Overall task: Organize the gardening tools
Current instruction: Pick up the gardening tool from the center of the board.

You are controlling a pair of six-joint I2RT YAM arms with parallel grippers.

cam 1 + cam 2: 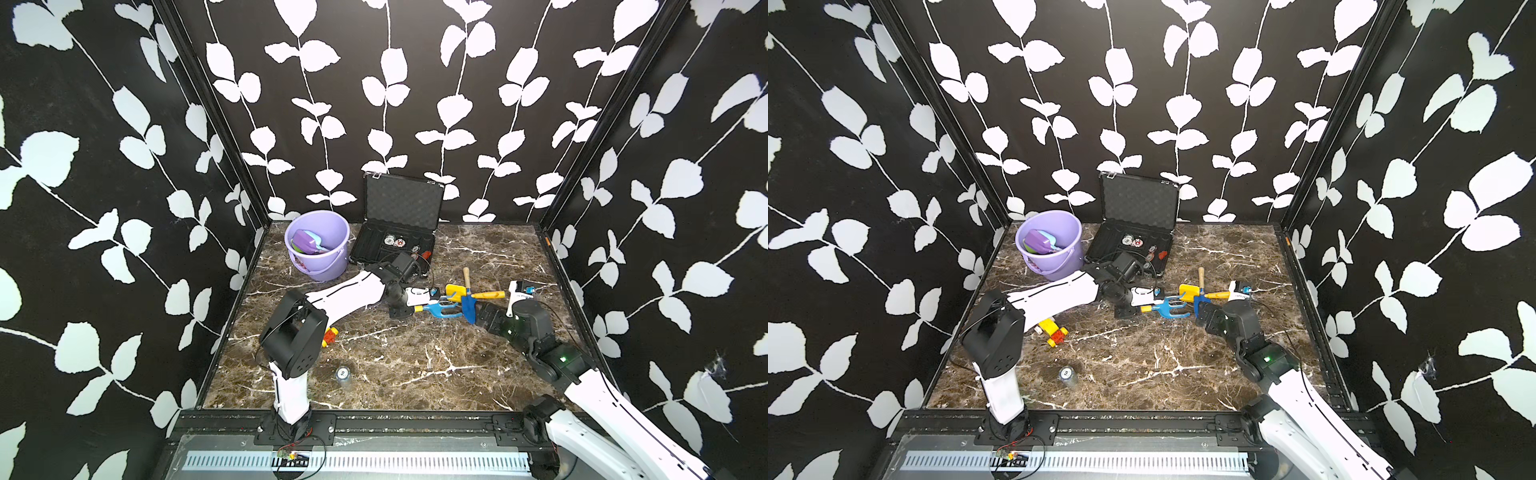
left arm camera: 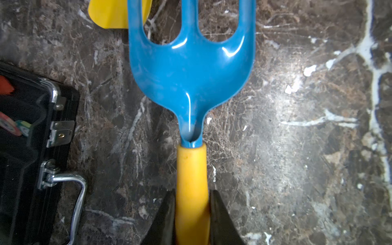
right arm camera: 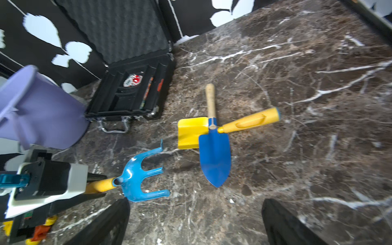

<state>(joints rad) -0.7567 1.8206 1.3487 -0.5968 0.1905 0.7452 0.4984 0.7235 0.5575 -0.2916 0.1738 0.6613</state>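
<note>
My left gripper [image 2: 192,197] is shut on the yellow handle of a light-blue three-pronged rake [image 2: 191,70], low over the marble tabletop, in both top views [image 1: 442,309] [image 1: 1169,309]. Just beyond the rake's prongs a blue trowel [image 3: 214,157] with a pale wooden handle lies crossed over a yellow scoop [image 3: 191,131]. My right gripper [image 3: 195,212] stands open and empty, close to the trowel's tip [image 1: 471,318]. A purple bucket [image 1: 324,266] at the back left holds a purple scoop [image 1: 305,241] and other tools.
An open black case [image 1: 399,232] with round discs stands beside the bucket at the back. A yellow-and-red toy vehicle [image 1: 1054,330] lies under my left arm. A small clear jar [image 1: 344,374] sits near the front. Patterned walls close in three sides.
</note>
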